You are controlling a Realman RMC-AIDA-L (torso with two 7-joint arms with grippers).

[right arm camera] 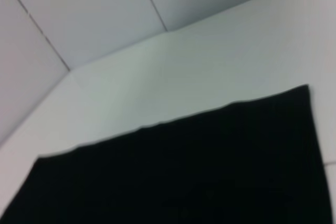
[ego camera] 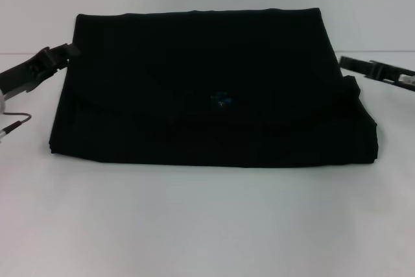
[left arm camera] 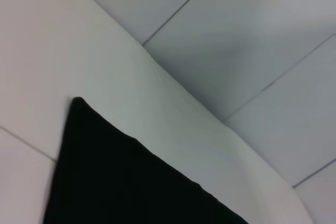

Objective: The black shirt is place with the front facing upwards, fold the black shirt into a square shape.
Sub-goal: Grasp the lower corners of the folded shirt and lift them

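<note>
The black shirt (ego camera: 214, 89) lies folded into a wide rectangle on the white table (ego camera: 207, 225), with a small blue neck label (ego camera: 222, 100) showing near its middle. No lettering shows. My left gripper (ego camera: 61, 53) hovers just off the shirt's far left corner, and my right gripper (ego camera: 353, 64) hovers just off the shirt's right edge. Neither holds cloth. A corner of the shirt (left arm camera: 131, 177) fills part of the left wrist view, and a straight edge of the shirt (right arm camera: 184, 171) crosses the right wrist view.
A thin cable (ego camera: 14, 124) hangs by the left arm at the table's left side. White wall panels (left arm camera: 236, 40) rise behind the table's far edge. Bare table stretches in front of the shirt.
</note>
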